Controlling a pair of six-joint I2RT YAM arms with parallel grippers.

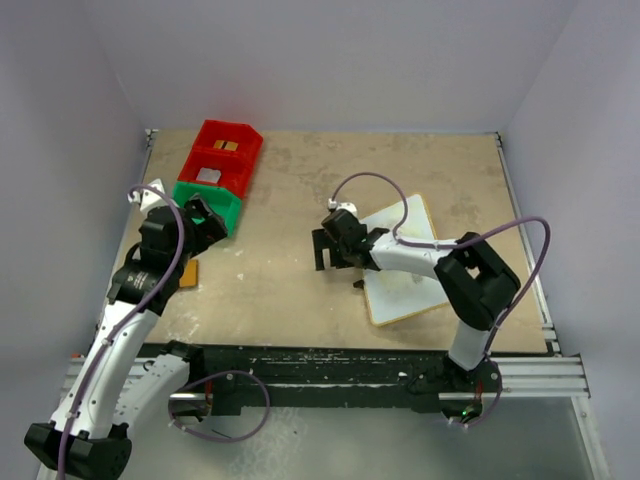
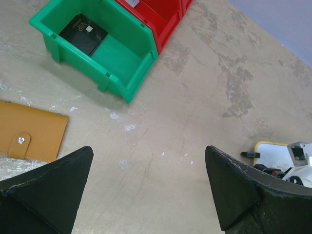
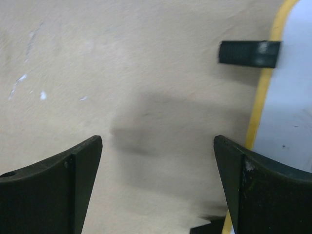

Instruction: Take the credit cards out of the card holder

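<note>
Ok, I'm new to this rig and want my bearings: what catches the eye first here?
Two red plastic bins and a green plastic bin at the far left of the table stand out; the green one holds a black card. A closed orange-tan wallet lies flat near it, and a white tan-edged board lies on the right.

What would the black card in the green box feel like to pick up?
Probably stiff and light: the black card looks thin and flat. Its smooth face might slide. It sits inside the green box, so pinching it looks tricky.

White arms [image 1: 110, 345] [image 1: 410, 258], black joints [image 1: 480, 280] — looping purple cables [image 1: 375, 176], black end effectors [image 2: 148, 151] [image 3: 158, 139].
</note>
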